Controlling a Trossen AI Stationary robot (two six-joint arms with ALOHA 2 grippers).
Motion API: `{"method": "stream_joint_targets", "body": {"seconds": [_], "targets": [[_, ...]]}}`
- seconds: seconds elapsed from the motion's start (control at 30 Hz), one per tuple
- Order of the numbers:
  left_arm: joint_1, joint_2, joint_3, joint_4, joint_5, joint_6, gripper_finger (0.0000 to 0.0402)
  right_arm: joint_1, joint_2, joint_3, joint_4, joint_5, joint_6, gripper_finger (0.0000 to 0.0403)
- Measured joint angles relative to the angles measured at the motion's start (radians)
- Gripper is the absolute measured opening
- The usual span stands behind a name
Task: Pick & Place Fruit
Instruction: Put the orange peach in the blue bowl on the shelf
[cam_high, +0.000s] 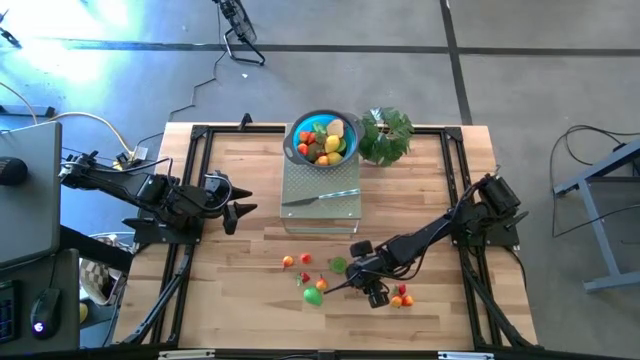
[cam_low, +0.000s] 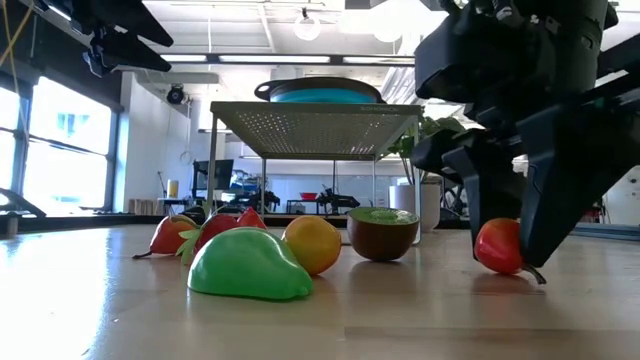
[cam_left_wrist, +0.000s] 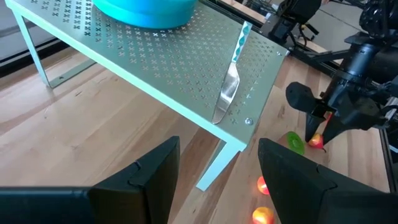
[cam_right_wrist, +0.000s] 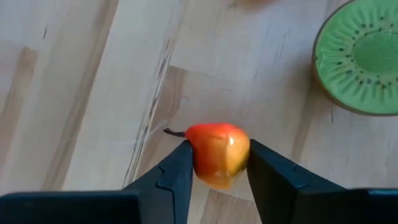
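Note:
A small red-orange fruit (cam_right_wrist: 217, 155) with a thin stem lies on the wooden table (cam_high: 240, 290), between the fingers of my right gripper (cam_right_wrist: 217, 163), which is shut on it near the table's front right (cam_high: 372, 290). Other toy fruits lie loose beside it: a kiwi half (cam_right_wrist: 360, 62), a green pear (cam_low: 248, 265), an orange (cam_low: 312, 243) and strawberries (cam_low: 175, 235). The blue bowl (cam_high: 322, 138) holds several fruits and stands on a perforated metal rack (cam_high: 320, 210). My left gripper (cam_left_wrist: 217, 186) hangs open in the air to the left of the rack. My right gripper pinches the red-orange fruit by its two opposite sides (cam_right_wrist: 194, 158) between its two fingers (cam_right_wrist: 174, 174). The fingers come steeply from above, slanting toward the table's left. The fruit sits on the tabletop (cam_low: 500, 245), its stem pointing sideways.
A slim silver knife (cam_high: 320, 197) lies on the rack. A leafy green plant (cam_high: 385, 135) stands to the right of the bowl. Three more small fruits (cam_high: 400, 298) lie just right of my right gripper. Black frame rails (cam_high: 190, 200) run along both table sides.

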Motion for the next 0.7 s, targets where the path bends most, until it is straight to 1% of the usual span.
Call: {"method": "stream_joint_targets", "body": {"seconds": [0.2,0.37,0.53,0.7], "targets": [[0.0,0.0,0.0,0.0,0.0,0.0,0.0214,0.0,-0.043,0.0,0.002,0.003,0.01,0.0128],[0.0,0.0,0.0,0.0,0.0,0.0,0.0214,-0.01,-0.129,0.0,0.009,0.02,0.01,0.0123],[0.0,0.0,0.0,0.0,0.0,0.0,0.0214,-0.019,-0.24,0.0,0.024,0.106,0.039,0.0126],[0.0,0.0,0.0,0.002,-0.002,0.0,0.0214,-0.048,-0.349,0.0,0.024,0.214,0.121,0.0119]]}}
